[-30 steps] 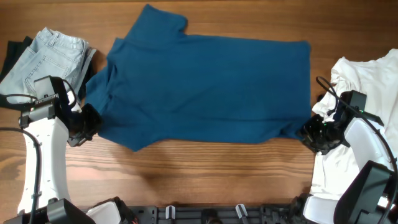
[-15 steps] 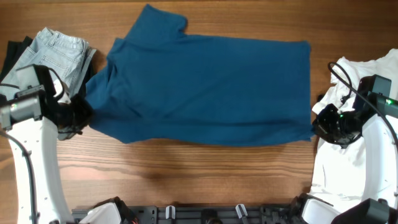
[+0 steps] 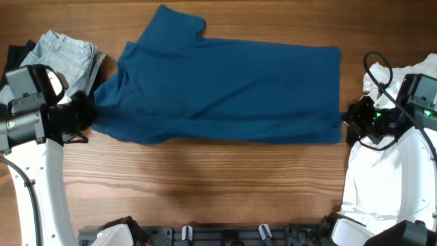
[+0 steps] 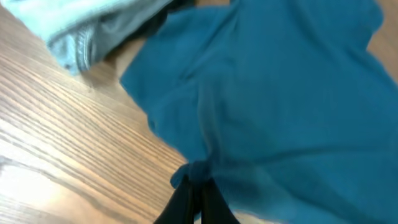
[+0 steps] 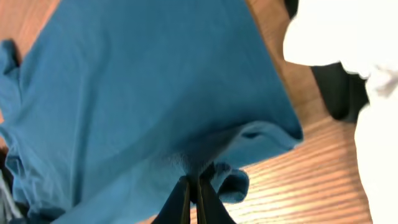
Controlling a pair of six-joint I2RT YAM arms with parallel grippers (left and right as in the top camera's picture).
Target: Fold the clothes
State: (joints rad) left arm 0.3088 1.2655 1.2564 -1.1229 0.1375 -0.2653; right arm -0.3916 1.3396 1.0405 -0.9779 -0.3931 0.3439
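Observation:
A blue T-shirt (image 3: 225, 85) lies spread across the wooden table, its near edge lifted and folded over. My left gripper (image 3: 87, 117) is shut on the shirt's near-left corner (image 4: 194, 169). My right gripper (image 3: 346, 121) is shut on the near-right hem corner (image 5: 194, 171). Both hold the cloth well above the table. The shirt (image 4: 280, 93) fills most of the left wrist view and most of the right wrist view (image 5: 143, 87).
Folded light denim shorts (image 3: 58, 58) on a dark garment lie at the far left, also showing in the left wrist view (image 4: 81, 25). A pile of white clothes (image 3: 382, 164) lies at the right, under my right arm. Bare wood (image 3: 205, 184) runs along the front.
Both grippers have moved away from the front edge toward the far side, carrying the shirt's near edge up over the body. The visible shirt is now narrower front to back.

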